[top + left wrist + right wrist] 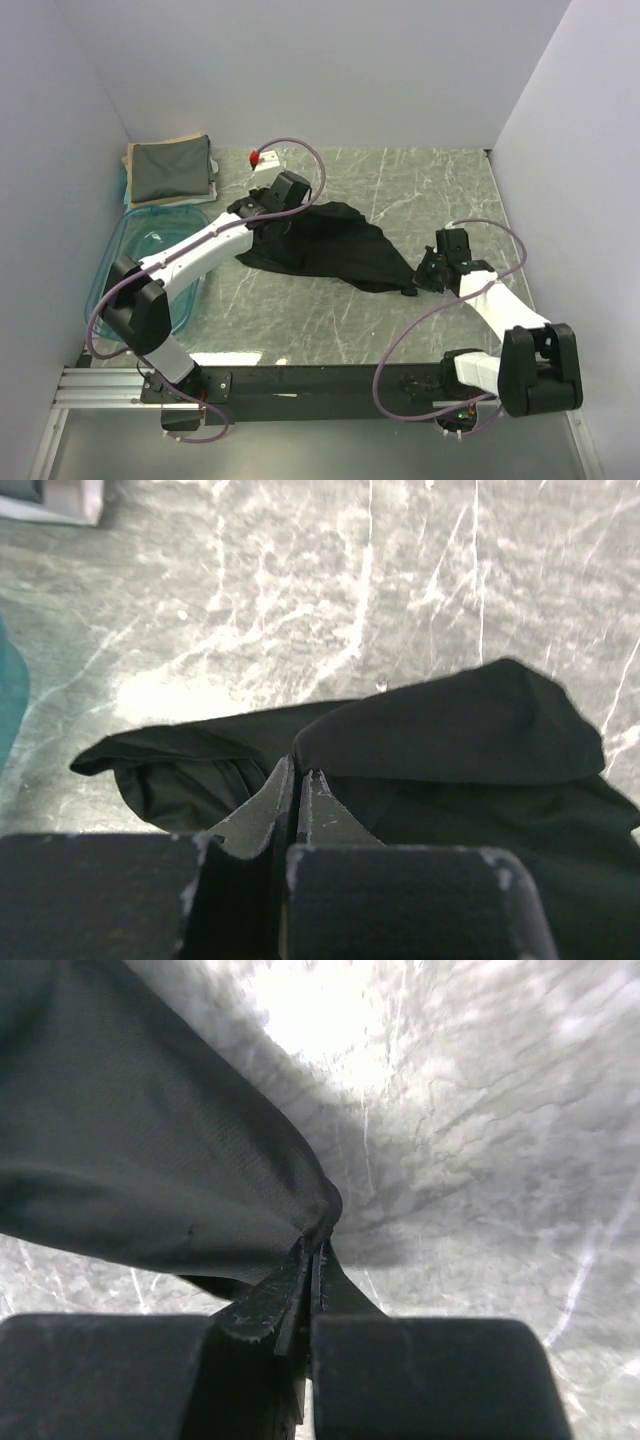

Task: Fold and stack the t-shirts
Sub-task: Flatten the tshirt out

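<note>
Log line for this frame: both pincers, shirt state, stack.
left pincer: shut on black t-shirt, left end | right pincer: shut on its right tip | state: crumpled, not yet folded | folded shirts: stacked far left

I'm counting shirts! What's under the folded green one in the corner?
A beige shirt lies under the grey-green shirt; only its edges peek out. The rest is covered, so whether anything else lies beneath cannot be told.

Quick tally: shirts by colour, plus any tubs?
black t-shirt: 1
grey-green folded shirt: 1
beige folded shirt: 1
blue tub: 1
Total: 4
</note>
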